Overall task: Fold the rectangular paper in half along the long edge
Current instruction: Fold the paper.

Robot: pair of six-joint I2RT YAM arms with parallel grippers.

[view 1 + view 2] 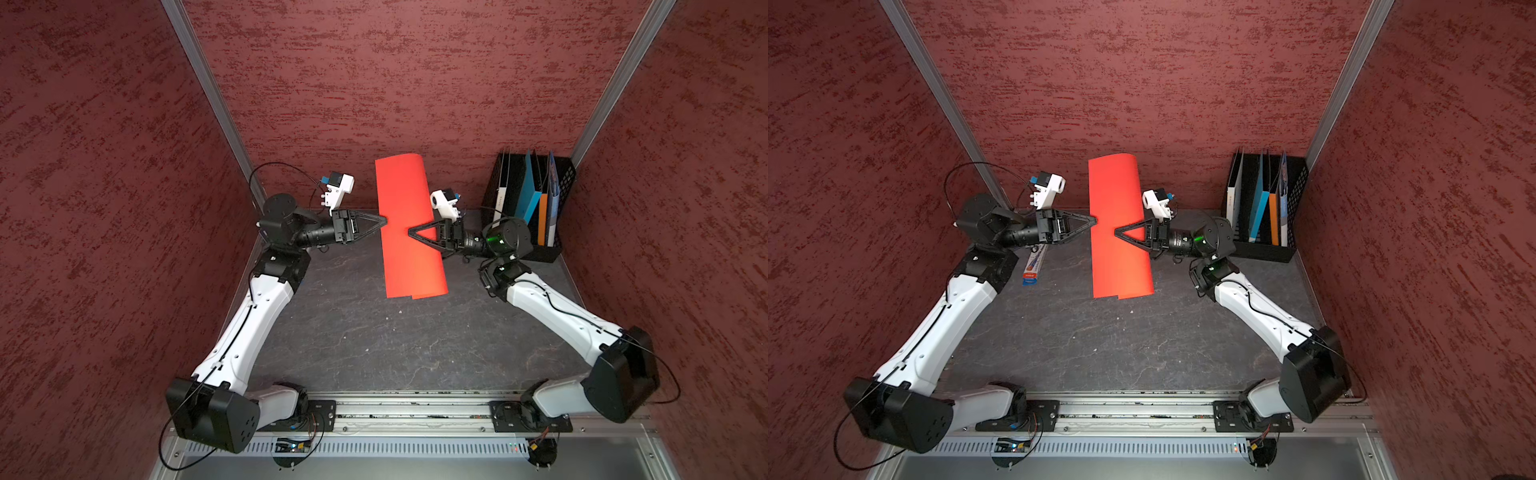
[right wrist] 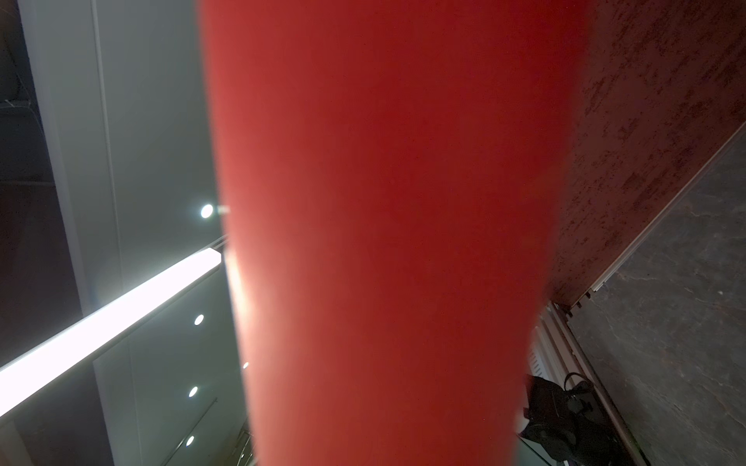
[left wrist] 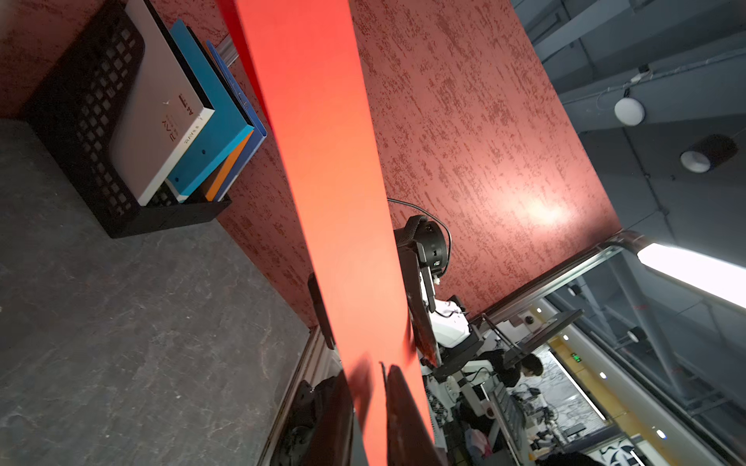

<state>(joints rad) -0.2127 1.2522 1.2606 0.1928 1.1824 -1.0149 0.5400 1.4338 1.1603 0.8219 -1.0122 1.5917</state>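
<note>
as paper (image 1: 404, 187) hangs, book (image 3: 161, 121) reads "a4"

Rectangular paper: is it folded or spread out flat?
Bent over double, not creased: the rectangular paper shows two offset layers at its near end and a rounded bend along one side.

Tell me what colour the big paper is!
Plain bright red-orange, no pattern; the rectangular paper shows best in a top view.

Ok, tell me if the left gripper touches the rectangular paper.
Touching. The left wrist view shows the rectangular paper running between the fingers of the left gripper; in both top views its tip meets the sheet's edge.
</note>
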